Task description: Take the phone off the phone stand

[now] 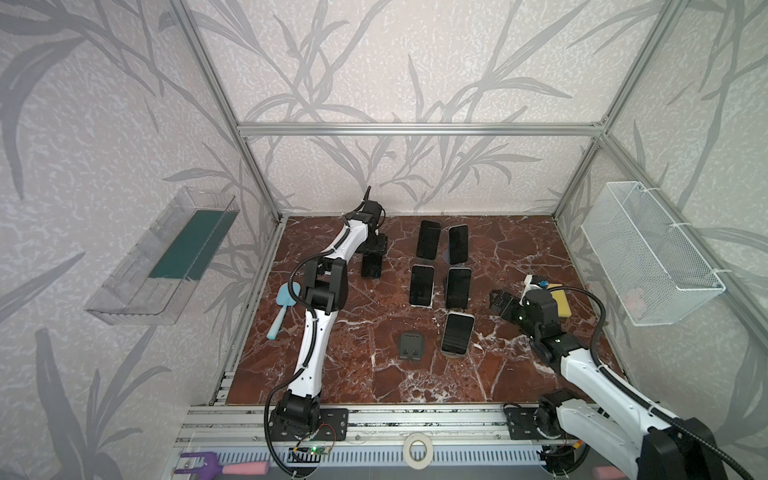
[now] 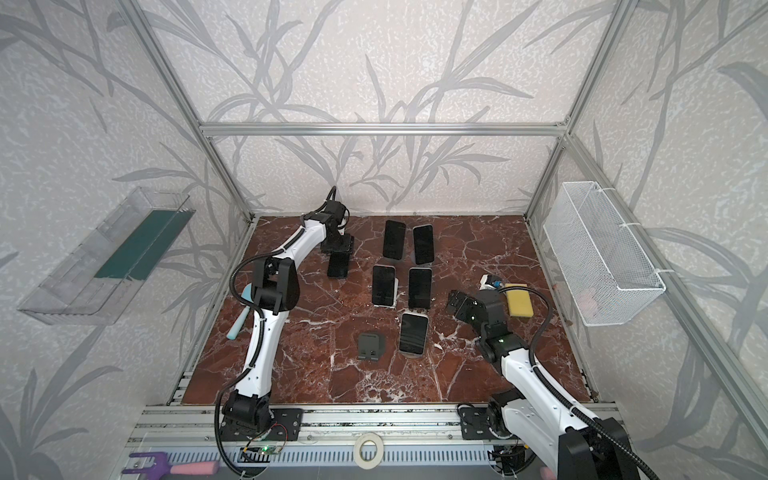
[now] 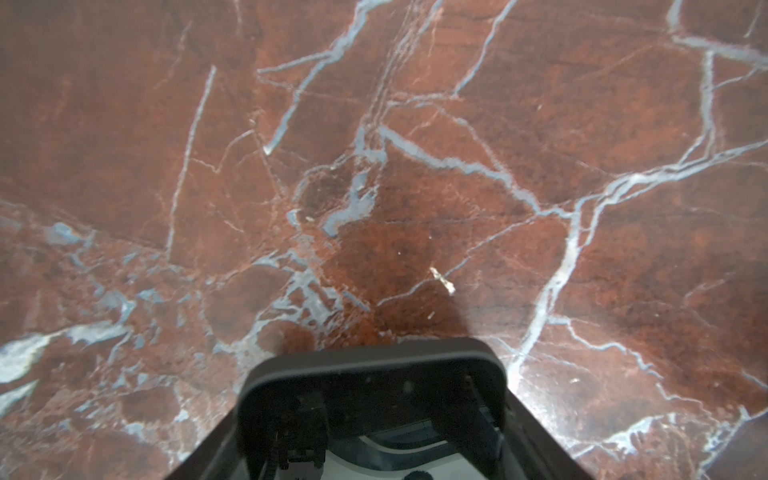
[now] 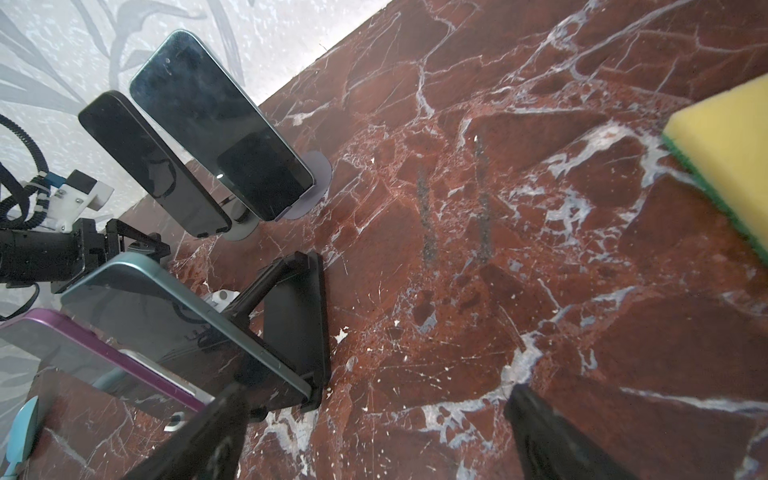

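Setting: aluminium-framed enclosure with walls papered in a grey leaf pattern. The floor is a red-brown marble tabletop with white veins.
Left gripper: left of centre toward the back of the tabletop, pointing downward, jaws pressed together on the sides of the phone. In the left wrist view its dark fingers flank the phone's rounded black end.
Phone: black, held by the left gripper in both top views. Whether it touches the marble cannot be told.
Phone stand: dark grey, at the near middle of the tabletop, well apart from the phone.
Other phones: five, screens dark, each leaning on its own stand. They are grouped at the centre between the two arms, and the nearest of them is just beside the phone stand.
Right gripper: low over the right side of the tabletop, aimed toward the other phones, jaws spread wide. In the right wrist view its fingers frame bare marble.
Sponge: yellow with a green underside, lying on the marble just beyond the right arm's wrist.
Brush: pale blue, lying at the left edge of the tabletop, partly behind the left arm.
Wall fittings: clear plastic shelf on the left wall and white wire basket on the right wall.
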Tool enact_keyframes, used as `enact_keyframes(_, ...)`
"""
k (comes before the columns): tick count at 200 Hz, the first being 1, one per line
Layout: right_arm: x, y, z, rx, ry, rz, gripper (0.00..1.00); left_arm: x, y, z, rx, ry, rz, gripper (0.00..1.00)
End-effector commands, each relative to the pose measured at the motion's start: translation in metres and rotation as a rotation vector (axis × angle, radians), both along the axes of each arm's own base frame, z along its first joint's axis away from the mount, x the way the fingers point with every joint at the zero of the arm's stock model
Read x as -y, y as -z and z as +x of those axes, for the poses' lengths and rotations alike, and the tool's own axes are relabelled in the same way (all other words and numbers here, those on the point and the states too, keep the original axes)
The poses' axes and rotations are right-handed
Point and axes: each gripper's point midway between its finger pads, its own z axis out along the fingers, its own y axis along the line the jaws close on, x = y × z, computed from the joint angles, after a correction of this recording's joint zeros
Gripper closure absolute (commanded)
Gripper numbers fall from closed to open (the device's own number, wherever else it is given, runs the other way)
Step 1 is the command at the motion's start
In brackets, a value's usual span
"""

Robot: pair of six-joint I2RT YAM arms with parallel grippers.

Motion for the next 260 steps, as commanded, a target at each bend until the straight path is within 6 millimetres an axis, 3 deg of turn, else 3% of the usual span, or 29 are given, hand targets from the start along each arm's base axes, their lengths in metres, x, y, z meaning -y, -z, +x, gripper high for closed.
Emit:
enact_keyframes(1,-0.007,-0.019,0.009,0.047,-0.021,0.018,0.03,-0.006,0.029,-0.025,-0.122,-0.004,0.034,0.33)
enact_keyframes(149,-0.006,-0.028,0.006,0.069,-0.021,0.011,0.02,-0.016,0.029,-0.019,-0.11,-0.038,0.083,0.27)
enact_keyframes(260,-0.01,-0.022,0.008,0.07,-0.034,0.018,0.02,-0.029,0.033,-0.021,-0.108,-0.052,0.2,0.25)
